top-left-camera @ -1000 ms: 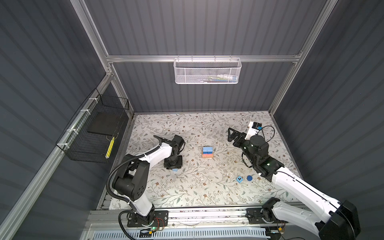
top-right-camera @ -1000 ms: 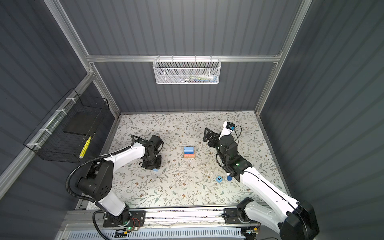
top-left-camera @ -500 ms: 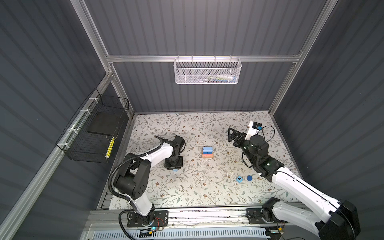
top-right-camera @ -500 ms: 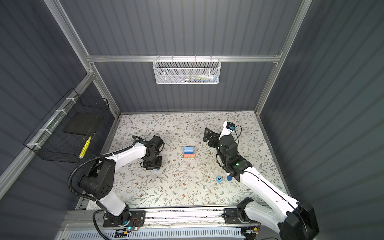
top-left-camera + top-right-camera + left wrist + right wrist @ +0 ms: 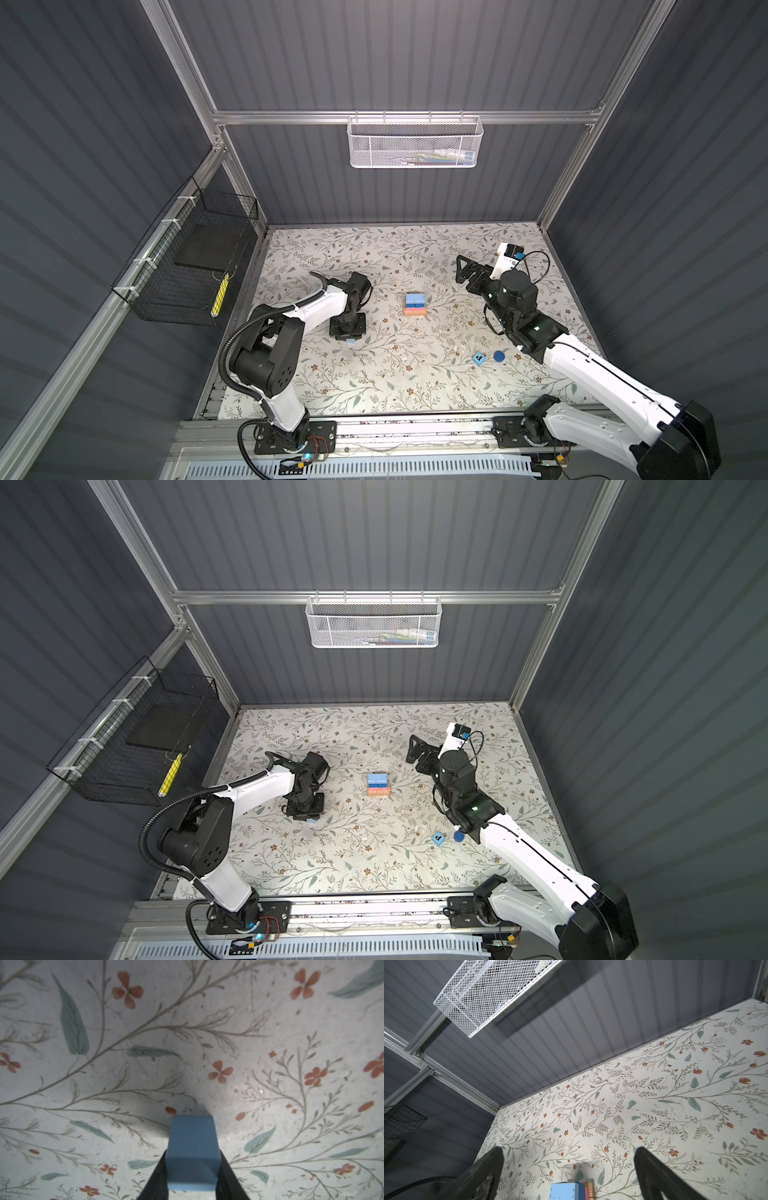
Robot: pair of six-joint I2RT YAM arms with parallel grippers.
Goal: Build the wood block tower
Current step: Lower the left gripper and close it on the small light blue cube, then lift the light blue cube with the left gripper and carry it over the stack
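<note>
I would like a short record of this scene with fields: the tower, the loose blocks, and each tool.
tower: tan base, then pink, dark blue, light blue on top
left tool: shut on light blue cube
right tool: open, empty, apart from tower
loose blocks: lettered cube and cylinder, side by side, away from tower
</note>
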